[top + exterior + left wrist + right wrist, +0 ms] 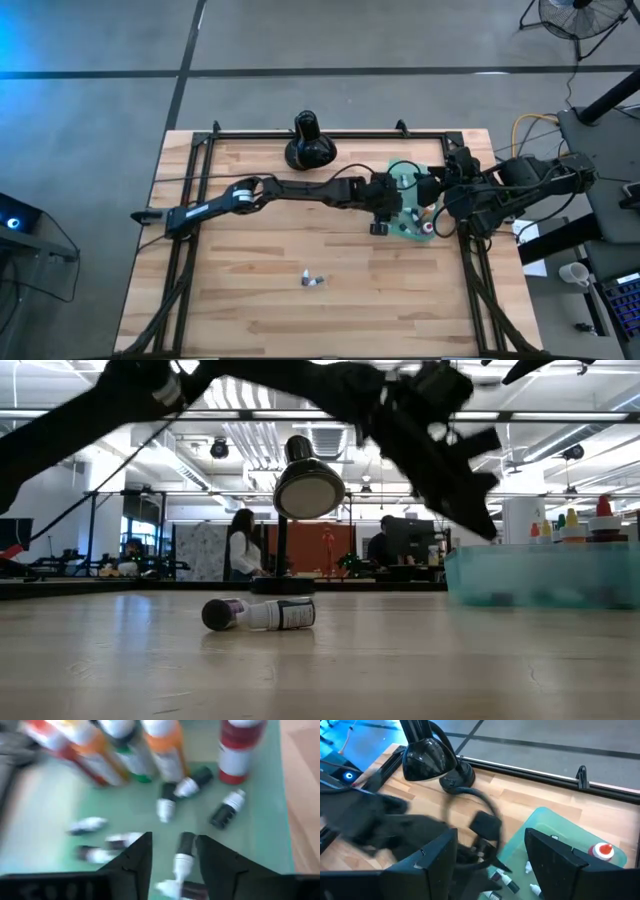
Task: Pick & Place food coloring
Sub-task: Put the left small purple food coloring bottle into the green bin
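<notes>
While parted over a loose vial [183, 854], left pincer [172, 851] amid tall droppers [131, 747] crowding the teal tray [260, 825].

left tool [172, 855] parted, right tool [490, 855] agape

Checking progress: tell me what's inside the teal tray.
The teal tray holds upright dropper bottles and small vials lying flat. The left end effector stands open above one vial; its fingers cover more.

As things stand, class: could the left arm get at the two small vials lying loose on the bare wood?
Probably yes. The left gripper is open over the teal tray, and the loose vials lie on open wood with nothing between. The right gripper stays at the tray's far side.
</notes>
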You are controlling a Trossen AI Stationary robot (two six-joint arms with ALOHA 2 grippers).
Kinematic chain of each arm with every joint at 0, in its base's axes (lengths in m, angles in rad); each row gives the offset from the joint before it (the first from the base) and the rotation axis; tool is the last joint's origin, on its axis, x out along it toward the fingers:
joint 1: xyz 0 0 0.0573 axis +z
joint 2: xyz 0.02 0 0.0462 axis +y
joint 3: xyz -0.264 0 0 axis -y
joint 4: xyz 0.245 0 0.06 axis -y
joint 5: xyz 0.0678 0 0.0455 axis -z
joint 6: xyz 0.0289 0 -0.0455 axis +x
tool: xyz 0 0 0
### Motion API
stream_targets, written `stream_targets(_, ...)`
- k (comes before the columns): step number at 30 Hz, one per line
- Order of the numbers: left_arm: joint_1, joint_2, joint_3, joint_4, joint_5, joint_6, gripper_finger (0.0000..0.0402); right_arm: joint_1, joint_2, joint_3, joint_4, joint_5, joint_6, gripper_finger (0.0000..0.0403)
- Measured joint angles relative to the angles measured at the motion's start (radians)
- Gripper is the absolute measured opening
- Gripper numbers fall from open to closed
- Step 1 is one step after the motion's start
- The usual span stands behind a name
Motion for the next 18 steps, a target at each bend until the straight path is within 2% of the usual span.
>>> stream_targets(3,-0.035,-0.068,-0.001,-0.049,-0.146,0.051,0.0145,0.000,0.000,0.000,0.000,0.000,-0.015,0.0224)
stream_targets(5,-0.053,-0.133,-0.003,-0.099,-0.140,0.109,0.0155,0.000,0.000,0.000,0.004,0.000,-0.024,0.0224)
stream_targets(11,-0.067,-0.309,-0.058,-0.302,0.133,0.156,0.0160,0.000,0.000,-0.004,-0.004,-0.016,-0.082,0.0224)
stream_targets(14,-0.065,-0.391,-0.151,-0.449,0.164,0.133,0.0160,0.000,0.000,-0.008,0.012,-0.021,-0.104,0.0224)
stream_targets(18,-0.067,-0.497,-0.357,-0.563,0.180,-0.068,0.0160,0.000,0.001,-0.017,0.013,-0.057,-0.101,0.0224)
